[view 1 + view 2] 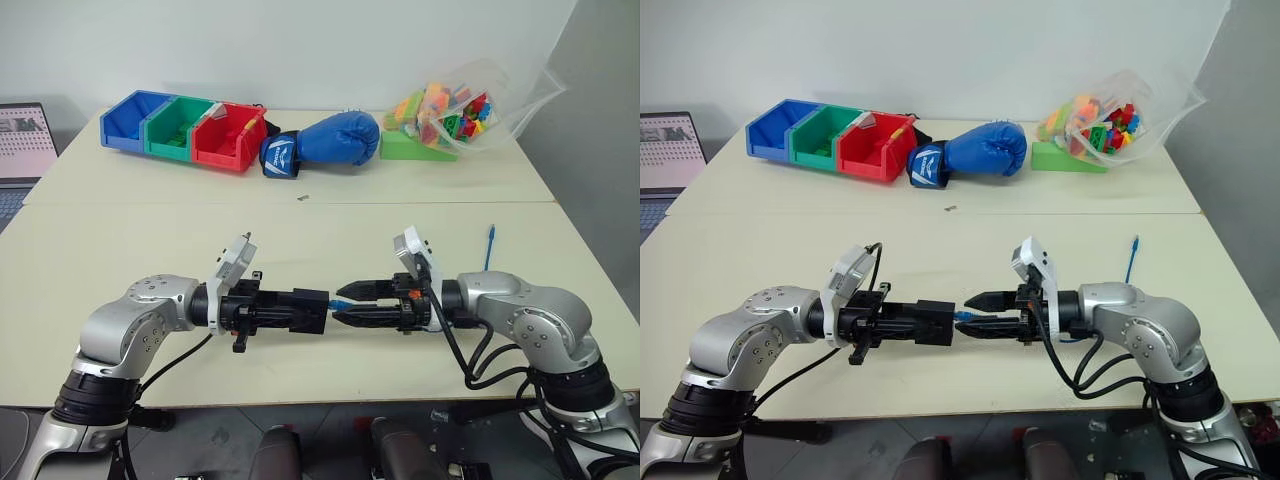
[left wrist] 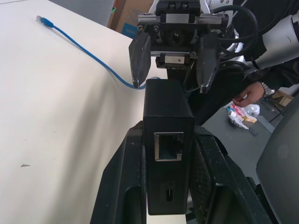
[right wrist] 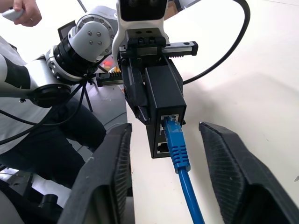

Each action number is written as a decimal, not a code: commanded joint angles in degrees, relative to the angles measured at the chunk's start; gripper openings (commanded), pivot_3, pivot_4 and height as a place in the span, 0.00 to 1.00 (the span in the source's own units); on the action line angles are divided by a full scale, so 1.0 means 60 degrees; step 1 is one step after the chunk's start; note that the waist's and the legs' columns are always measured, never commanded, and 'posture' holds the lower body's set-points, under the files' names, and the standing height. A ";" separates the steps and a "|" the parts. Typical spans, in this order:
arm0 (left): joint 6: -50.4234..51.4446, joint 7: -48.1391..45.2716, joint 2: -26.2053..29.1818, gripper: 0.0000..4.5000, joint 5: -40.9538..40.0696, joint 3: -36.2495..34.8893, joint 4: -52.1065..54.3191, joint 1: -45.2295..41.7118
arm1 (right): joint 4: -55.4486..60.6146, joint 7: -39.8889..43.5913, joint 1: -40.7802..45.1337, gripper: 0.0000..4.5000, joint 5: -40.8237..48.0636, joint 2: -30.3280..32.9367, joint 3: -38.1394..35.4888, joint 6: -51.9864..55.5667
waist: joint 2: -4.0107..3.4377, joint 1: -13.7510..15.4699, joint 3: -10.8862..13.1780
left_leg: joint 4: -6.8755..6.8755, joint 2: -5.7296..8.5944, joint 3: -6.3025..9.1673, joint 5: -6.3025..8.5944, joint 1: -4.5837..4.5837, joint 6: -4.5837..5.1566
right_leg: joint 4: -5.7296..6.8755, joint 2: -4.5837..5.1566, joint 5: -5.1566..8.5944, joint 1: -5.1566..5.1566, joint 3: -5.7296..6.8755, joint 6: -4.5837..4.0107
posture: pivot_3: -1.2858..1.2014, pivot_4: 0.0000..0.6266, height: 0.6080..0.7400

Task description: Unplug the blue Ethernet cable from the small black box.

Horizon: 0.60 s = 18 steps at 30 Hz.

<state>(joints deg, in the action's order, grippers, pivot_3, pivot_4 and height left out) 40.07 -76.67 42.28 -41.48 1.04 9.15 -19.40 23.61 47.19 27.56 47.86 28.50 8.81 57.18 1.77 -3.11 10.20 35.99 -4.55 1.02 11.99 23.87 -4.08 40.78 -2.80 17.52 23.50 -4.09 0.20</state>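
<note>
Fig. Table (image 1: 300, 240), cream top, w/ both arms meeting above its near half.

(a) Back edge, largest items: clear bag of coloured toy bricks (image 1: 460, 105) at the right end; blue boxing glove (image 1: 335, 138) near centre; three joined bins, blue (image 1: 135, 118), green (image 1: 180, 125), red (image 1: 228, 135), to the left. Laptop (image 1: 25, 145) at the far left edge.

(b) Left gripper (image 1: 300, 310): points toward the robot's right, approx. level, fingers shut on the small black box (image 2: 168, 140), one finger pressed against each long side. Box held out in the air over the table, btwn the two grippers; its near end face shows an empty port in the left wrist view.

(c) Right gripper (image 1: 345, 303): points toward the robot's left, facing the box end-on. Fingers (image 3: 107, 177) stand apart, approx. half spread, one on each side of the plug; neither pad touches plug or cord, so nothing is held.

(d) Blue Ethernet cable (image 3: 180, 154): plug seated in the upper port on the box's far end face, not yet out. Cord leaves the plug btwn the right fingers, sags to the table and runs along it toward the right side; its free end (image 1: 491, 232) lies flat on the table, well apart from the box.

(e) A person's hand (image 2: 247, 95) shows beyond the table in the left wrist view.
</note>
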 commanded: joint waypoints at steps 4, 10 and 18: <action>0.0134 0.0055 0.0076 0.18 -0.0174 -0.0149 0.0365 -0.0276 | 0.0264 -0.0172 -0.0053 0.53 0.0054 -0.0131 -0.0084 -0.0160 | 0.0001 -0.0001 0.0001 | 0.0000 0.0000 0.0001 0.0000 0.0000 0.0000 | 0.0000 0.0000 0.0000 0.0000 0.0000 0.0000 | 0.52 0.24 1.00; 0.0142 0.0089 0.0068 0.18 -0.0181 -0.0141 0.0382 -0.0270 | 0.0162 -0.0332 0.0001 0.53 -0.0091 -0.0250 0.0054 -0.0196 | 0.0000 -0.0001 0.0001 | -0.0002 0.0000 -0.0001 0.0000 0.0000 0.0000 | -0.0002 0.0000 0.0000 0.0000 -0.0001 0.0000 | 0.52 0.24 1.00; 0.0142 0.0118 0.0055 0.18 -0.0177 -0.0109 0.0407 -0.0256 | 0.0057 -0.0350 0.0049 0.53 -0.0047 -0.0388 0.0024 -0.0061 | 0.0000 -0.0003 0.0001 | -0.0002 0.0000 0.0000 0.0000 0.0001 0.0000 | -0.0004 0.0000 0.0001 0.0000 -0.0001 0.0001 | 0.52 0.24 1.00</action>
<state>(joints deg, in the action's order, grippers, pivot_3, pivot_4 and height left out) 40.96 -75.80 42.28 -41.53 1.04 9.22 -20.47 23.35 44.94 27.35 46.91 26.30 9.39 56.99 1.77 -3.13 10.21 35.98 -4.55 1.01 11.99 23.88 -4.07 40.76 -2.80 17.53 23.50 -4.09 0.21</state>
